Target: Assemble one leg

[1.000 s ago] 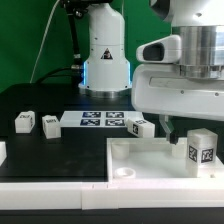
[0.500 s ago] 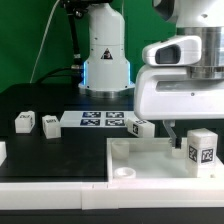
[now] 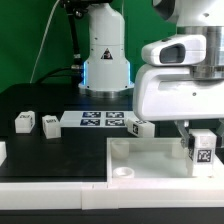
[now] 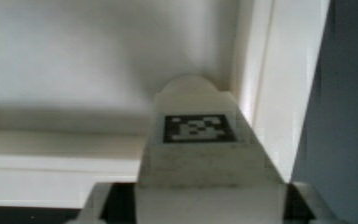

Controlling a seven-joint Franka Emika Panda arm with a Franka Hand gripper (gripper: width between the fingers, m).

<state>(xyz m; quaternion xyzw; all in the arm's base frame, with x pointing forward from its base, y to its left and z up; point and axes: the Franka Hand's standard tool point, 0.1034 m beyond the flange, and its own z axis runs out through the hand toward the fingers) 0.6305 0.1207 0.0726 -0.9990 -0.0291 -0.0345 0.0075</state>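
Black tabletop [image 3: 55, 150] under white panel [image 3: 150, 165]

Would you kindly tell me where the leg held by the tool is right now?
In the exterior view, the leg stands upright at the far right, gripped by the tool over the white panel, near its right rim.

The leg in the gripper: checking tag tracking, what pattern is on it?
A black-and-white square fiducial tag on the white leg, clearest in the wrist view.

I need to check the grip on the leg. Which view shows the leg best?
The wrist view: the leg fills the middle, tag facing the camera, between the end effector's fingers. The exterior view shows the leg small, under the arm.
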